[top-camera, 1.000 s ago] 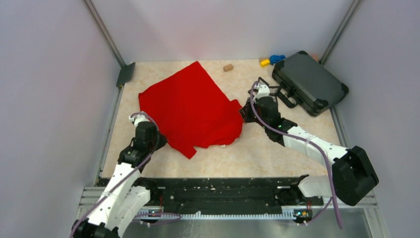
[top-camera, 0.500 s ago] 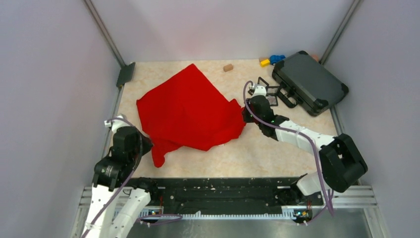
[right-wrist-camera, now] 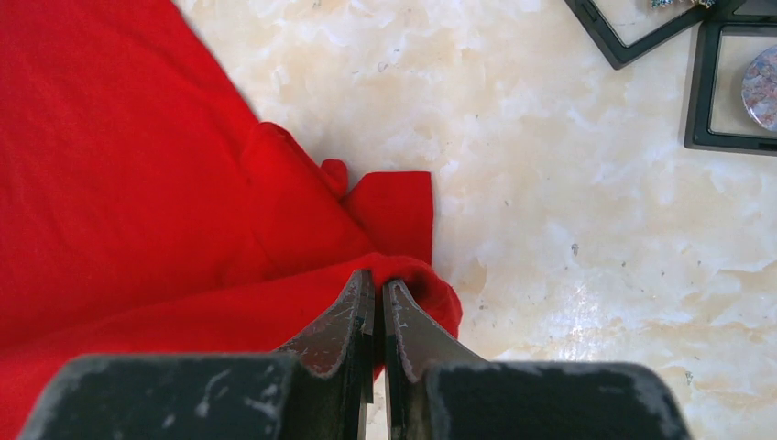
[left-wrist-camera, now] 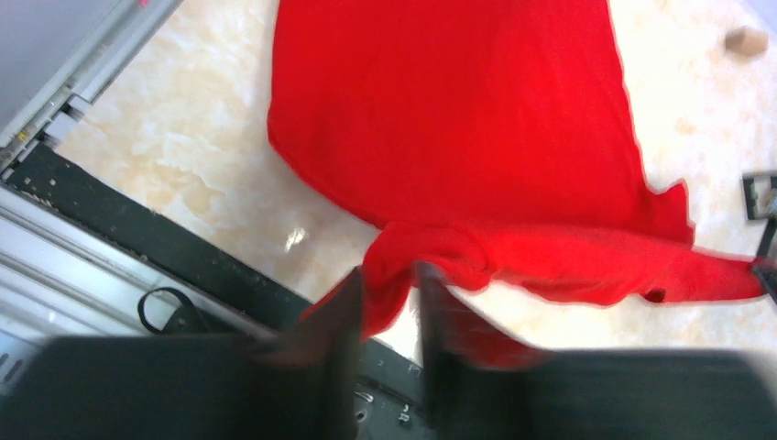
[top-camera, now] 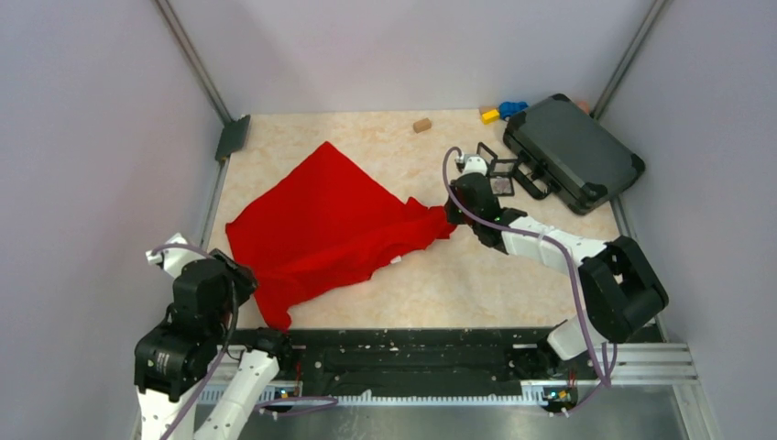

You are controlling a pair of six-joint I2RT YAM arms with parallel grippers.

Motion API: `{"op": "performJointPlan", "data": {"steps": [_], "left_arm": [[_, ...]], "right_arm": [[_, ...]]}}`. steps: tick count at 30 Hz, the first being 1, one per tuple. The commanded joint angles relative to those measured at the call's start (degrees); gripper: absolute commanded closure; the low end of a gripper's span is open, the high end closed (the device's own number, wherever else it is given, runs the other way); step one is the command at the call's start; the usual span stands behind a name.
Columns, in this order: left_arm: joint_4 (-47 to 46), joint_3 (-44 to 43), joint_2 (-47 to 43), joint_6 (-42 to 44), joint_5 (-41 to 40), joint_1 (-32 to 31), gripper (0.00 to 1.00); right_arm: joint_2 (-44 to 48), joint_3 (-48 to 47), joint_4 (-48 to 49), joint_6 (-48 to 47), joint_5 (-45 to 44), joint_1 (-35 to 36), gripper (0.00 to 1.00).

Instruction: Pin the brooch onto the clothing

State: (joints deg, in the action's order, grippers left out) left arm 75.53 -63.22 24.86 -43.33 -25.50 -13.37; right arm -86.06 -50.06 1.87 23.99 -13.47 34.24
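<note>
Pale grey walls (top-camera: 412, 46) box in a cream, marble-patterned counter (top-camera: 458, 284). The clothing (top-camera: 321, 220), a big bright red garment, lies spread over the counter between the two hands, drawn out from one to the other. Its small white tag (top-camera: 396, 260) peeks from the near hem.

The right hand (right-wrist-camera: 377, 280) has its fingers pressed together on the garment's folded right edge, and the cloth runs to a point there. All the rest of the garment lies to that hand's left. Just beyond and to the right of this hand sit small black-framed boxes (right-wrist-camera: 733, 92) on bare counter, one holding a round speckled piece (right-wrist-camera: 760, 87). Farther out on the same side lies a dark grey case (top-camera: 573, 151).

The left hand (left-wrist-camera: 387, 272) is at the near left corner, its fingers slightly parted. The bunched near corner of the garment shows in the gap between them, but I cannot tell whether either finger touches it.

Far beyond both hands, by the back wall, are a small brown block (top-camera: 421, 125), a yellow block (top-camera: 490, 116) and a blue toy (top-camera: 513, 108).
</note>
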Motion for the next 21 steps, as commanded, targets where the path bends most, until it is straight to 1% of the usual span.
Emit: {"op": "performJointPlan", "data": {"steps": [1, 2, 3, 5, 6, 9, 12, 15, 18, 21], "left_arm": [[-2.82, -2.41, 1.48, 0.90, -1.63, 0.27, 0.39], [-4.72, -1.99, 2.40, 1.84, 0.13, 0.27, 0.34], [-6.61, -1.62, 3.74, 2.64, 1.73, 0.27, 0.30], [-10.54, -0.53, 6.68, 3.85, 5.02, 0.27, 0.27], [-13.21, 0.32, 8.02, 4.43, 6.67, 0.27, 0.24], [-23.21, 4.50, 11.62, 5.17, 11.79, 0.27, 0.21], [-32.60, 9.00, 17.44, 5.04, 15.85, 0.35, 0.19], [-41.78, 13.11, 25.71, 4.40, 20.15, 0.99, 0.19], [-51.64, 15.45, 35.99, 3.21, 24.02, 2.89, 0.21], [-59.62, 15.04, 45.21, 1.75, 27.71, 6.21, 0.25]], "right_arm": [[1.21, -3.17, 1.76, -2.13, 2.85, -0.58, 0.88], [2.04, -3.20, 2.02, -2.64, 4.60, -0.62, 0.81], [2.46, -3.20, 2.22, -3.21, 5.50, -0.58, 0.72], [4.09, -3.37, 2.11, -4.06, 8.05, -0.53, 0.55], [4.88, -3.43, 1.83, -4.31, 8.83, -0.51, 0.49], [7.43, -3.18, 0.16, -4.71, 10.47, -0.42, 0.37], [10.43, -1.82, -1.75, -4.33, 10.64, 0.22, 0.33], [13.33, 1.59, -1.78, -3.02, 11.76, 0.77, 0.32], [15.08, 5.05, -1.74, -1.26, 13.12, 1.09, 0.32], [15.76, 8.66, -0.10, 0.87, 15.31, 1.39, 0.32]]}}
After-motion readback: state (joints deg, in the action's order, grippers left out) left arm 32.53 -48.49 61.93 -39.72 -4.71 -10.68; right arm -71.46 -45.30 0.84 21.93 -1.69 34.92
